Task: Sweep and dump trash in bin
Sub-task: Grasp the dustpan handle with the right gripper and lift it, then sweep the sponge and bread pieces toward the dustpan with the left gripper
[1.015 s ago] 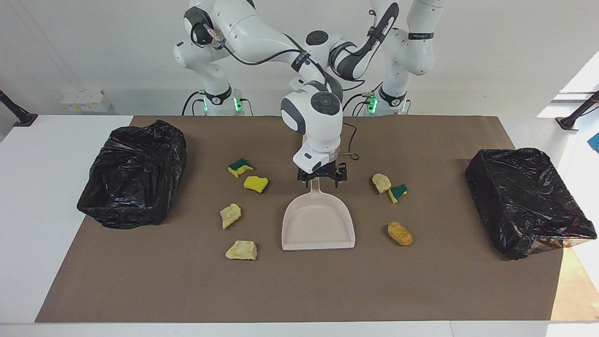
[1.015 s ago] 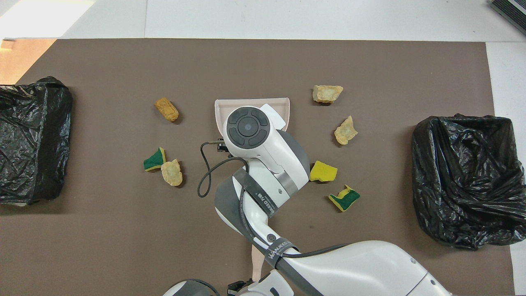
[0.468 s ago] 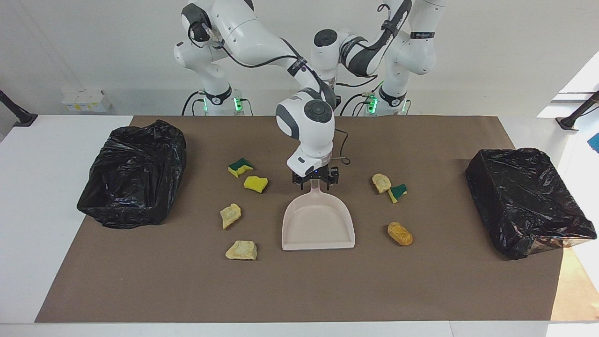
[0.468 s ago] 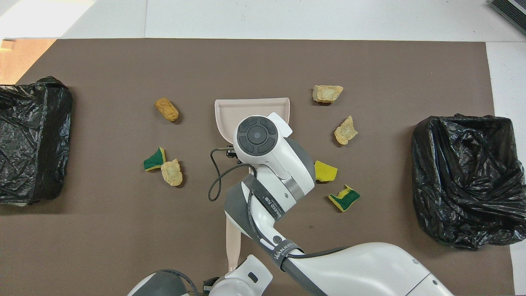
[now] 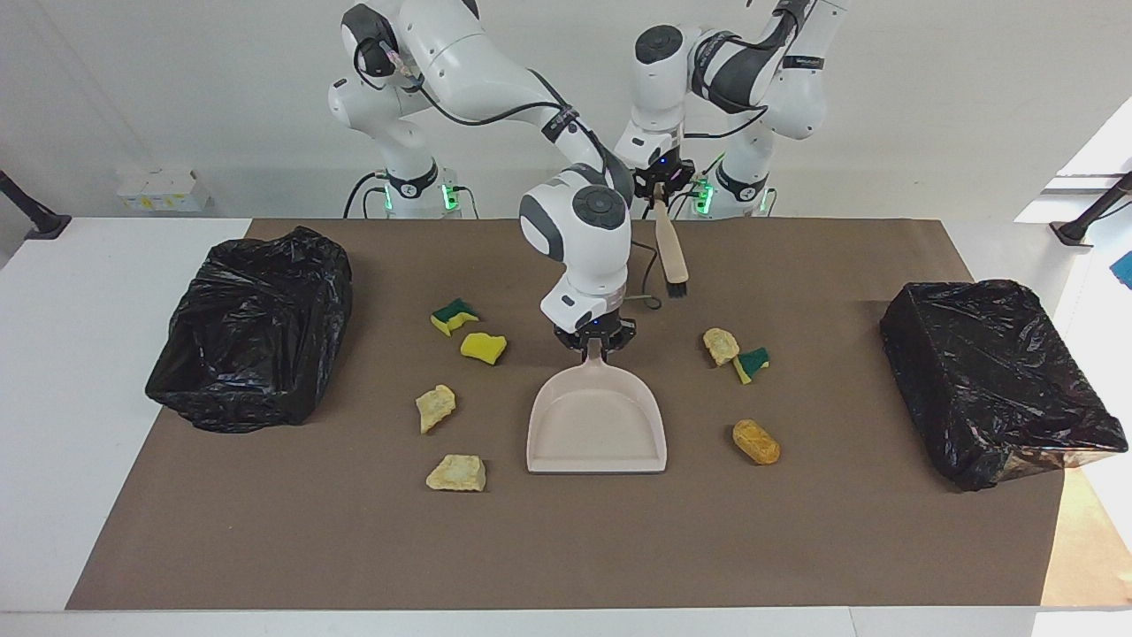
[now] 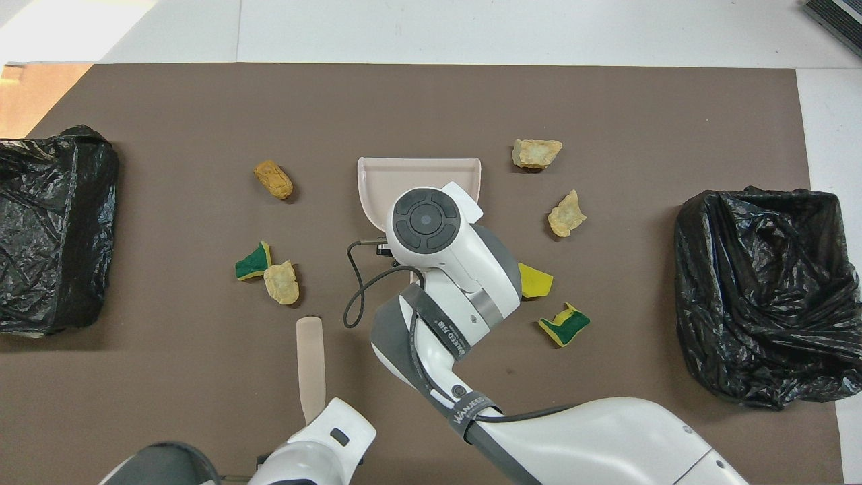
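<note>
- Right gripper (image 5: 594, 347) low at the table's middle, wrist pointing down, fingers pinched on the dustpan (image 5: 597, 429) handle.
- Left gripper (image 5: 659, 184) raised by the table's robot edge, clamping the brush (image 5: 672, 252).

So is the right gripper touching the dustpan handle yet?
Touching. The facing view shows the right gripper with its fingertips closed on the handle of the dustpan, no gap between them.

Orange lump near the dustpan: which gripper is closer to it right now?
Right. The right gripper grips the dustpan handle beside the orange lump; the left gripper holds the brush up by the robots.
</note>
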Tool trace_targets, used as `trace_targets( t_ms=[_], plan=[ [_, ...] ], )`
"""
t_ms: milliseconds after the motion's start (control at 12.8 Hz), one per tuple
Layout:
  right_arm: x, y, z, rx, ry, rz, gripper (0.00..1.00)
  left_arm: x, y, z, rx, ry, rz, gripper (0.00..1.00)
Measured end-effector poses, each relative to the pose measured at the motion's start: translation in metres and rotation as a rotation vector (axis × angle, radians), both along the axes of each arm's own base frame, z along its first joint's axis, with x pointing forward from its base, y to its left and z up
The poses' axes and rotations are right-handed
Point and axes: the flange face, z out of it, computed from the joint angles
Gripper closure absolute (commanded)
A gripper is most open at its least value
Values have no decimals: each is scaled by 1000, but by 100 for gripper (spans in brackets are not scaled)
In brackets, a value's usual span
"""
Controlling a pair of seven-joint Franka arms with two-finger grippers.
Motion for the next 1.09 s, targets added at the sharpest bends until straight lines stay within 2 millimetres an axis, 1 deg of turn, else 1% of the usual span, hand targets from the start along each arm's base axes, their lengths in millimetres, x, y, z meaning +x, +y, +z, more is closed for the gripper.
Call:
trace_targets(
  t_ms=[78, 156, 234, 312, 390, 468, 547, 625, 703, 859, 937, 1015, 1093],
  plan=[
    [10, -15, 8, 3, -12, 20, 100, 15, 16, 1, 0, 0, 8, 100],
    [21, -36, 20, 3, -23, 58, 100, 32, 36, 0, 6, 0, 8, 100],
    [30, -56, 32, -5, -26, 128, 100, 49, 56, -1, 4, 2, -4, 100],
    [35, -70, 41, -13, -31, 227, 100, 65, 74, -3, -8, 0, -20, 100],
    [39, -83, 49, -22, -35, 344, 100, 84, 96, -6, -26, -6, -39, 100],
    [42, -91, 51, -31, -32, 433, 100, 101, 115, -9, -38, -10, -61, 100],
    [44, -97, 51, -37, -29, 511, 100, 118, 133, -11, -47, -9, -87, 100],
    [45, -104, 48, -47, -16, 579, 100, 135, 147, -13, -54, -12, -103, 100],
    [47, -113, 47, -55, 4, 653, 100, 153, 154, -17, -60, -23, -112, 100],
    [58, -138, 49, -64, 19, 814, 100, 197, 157, -32, -42, -39, -158, 100],
    [62, -151, 49, -67, 38, 884, 100, 222, 158, -35, -33, -40, -190, 100],
    [68, -164, 46, -65, 61, 972, 100, 251, 165, -34, -31, -43, -240, 100],
    [75, -170, 43, -64, 64, 1055, 100, 280, 178, -30, -32, -49, -305, 100]
  ],
)
